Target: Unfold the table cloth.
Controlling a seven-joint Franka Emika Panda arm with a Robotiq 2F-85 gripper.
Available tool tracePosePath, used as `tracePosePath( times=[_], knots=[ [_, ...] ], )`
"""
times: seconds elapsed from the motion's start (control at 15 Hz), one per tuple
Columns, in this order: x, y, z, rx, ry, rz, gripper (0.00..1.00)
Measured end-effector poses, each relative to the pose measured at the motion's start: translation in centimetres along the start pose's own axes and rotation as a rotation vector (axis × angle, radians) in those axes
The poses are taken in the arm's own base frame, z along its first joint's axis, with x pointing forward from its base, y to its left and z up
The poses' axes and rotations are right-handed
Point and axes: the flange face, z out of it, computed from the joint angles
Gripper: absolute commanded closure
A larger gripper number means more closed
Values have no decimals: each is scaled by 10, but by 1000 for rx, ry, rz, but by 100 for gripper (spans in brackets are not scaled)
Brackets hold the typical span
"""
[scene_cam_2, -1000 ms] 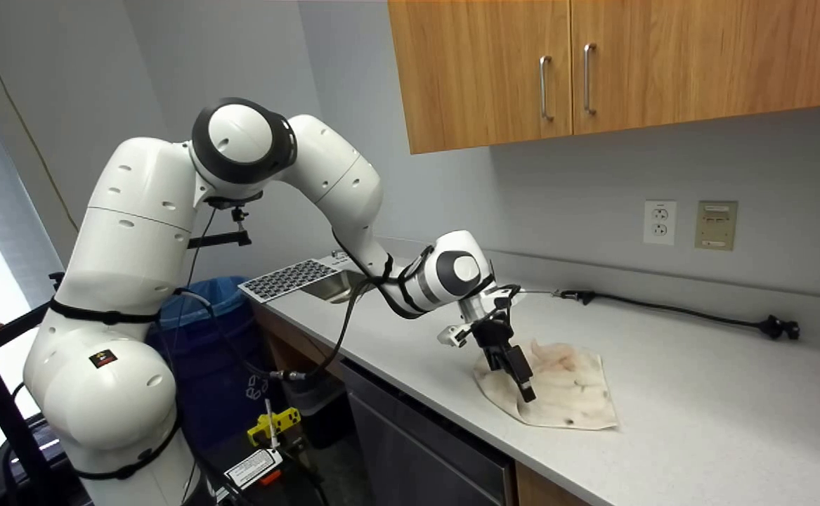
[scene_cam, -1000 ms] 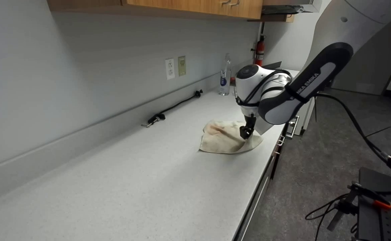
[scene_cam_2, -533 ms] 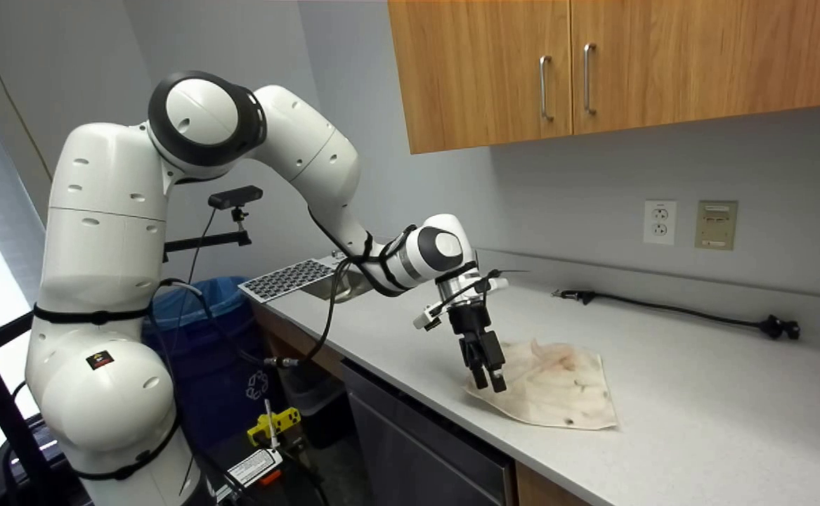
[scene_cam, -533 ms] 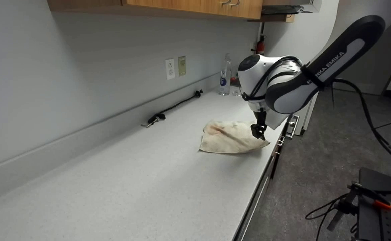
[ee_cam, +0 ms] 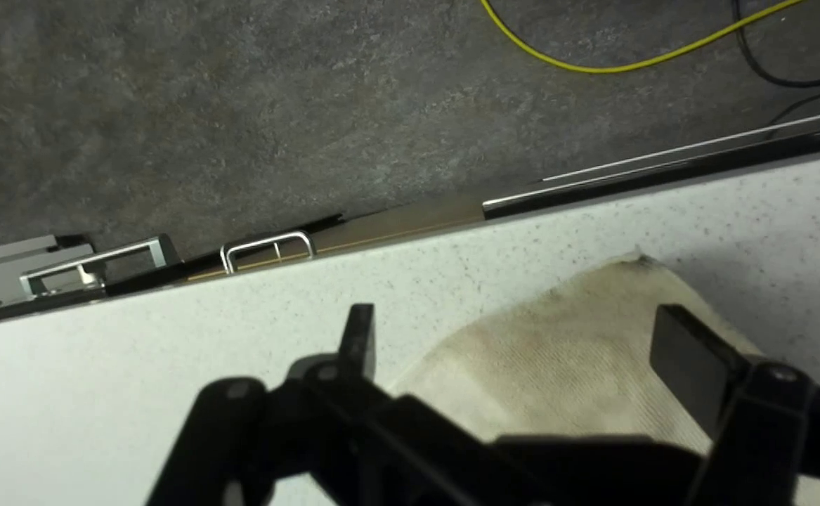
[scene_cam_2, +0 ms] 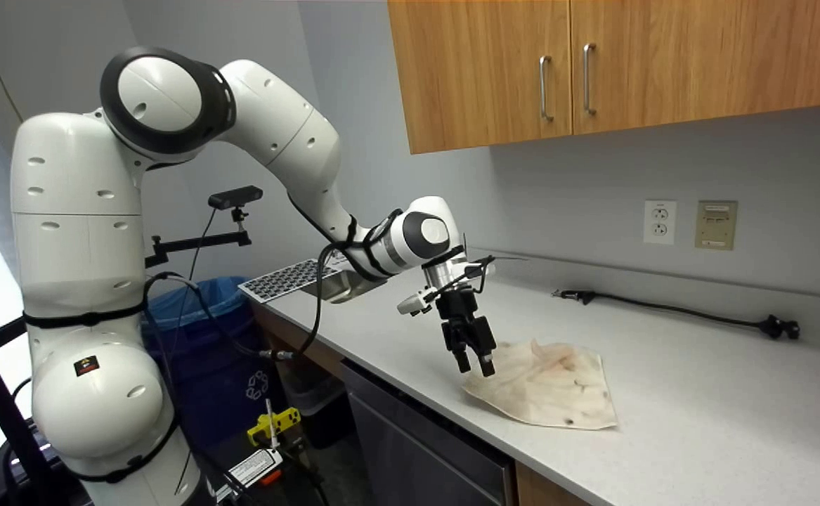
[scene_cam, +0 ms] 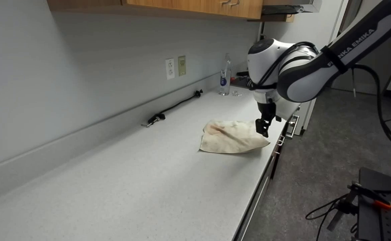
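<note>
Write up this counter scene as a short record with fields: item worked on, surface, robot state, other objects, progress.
Item worked on: cream-beige fabric cloth, wrinkled, with a raised crease beside a brownish stain
Surface: speckled white countertop
Robot state: black two-fingered gripper open above the cloth, holding nothing
Other objects: blue-labelled clear plastic bottle, upright; thin black flexible rod, lying along the grey wall
Progress: cloth mostly spread out; whether any layer is tucked underneath cannot be told

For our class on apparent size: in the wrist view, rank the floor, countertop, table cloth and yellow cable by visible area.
Largest to smallest:
Floor
Countertop
Table cloth, partly hidden by the end effector
Yellow cable
</note>
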Motion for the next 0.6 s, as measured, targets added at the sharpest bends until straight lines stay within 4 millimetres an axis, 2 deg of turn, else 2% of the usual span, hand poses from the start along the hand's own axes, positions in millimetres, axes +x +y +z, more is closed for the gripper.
tracePosePath(
  times=[0.4, 0.6],
  knots=[
    [-21, 21, -58, 111, 189, -89, 0],
    [-35, 27, -81, 160, 293, -96, 0]
  ],
)
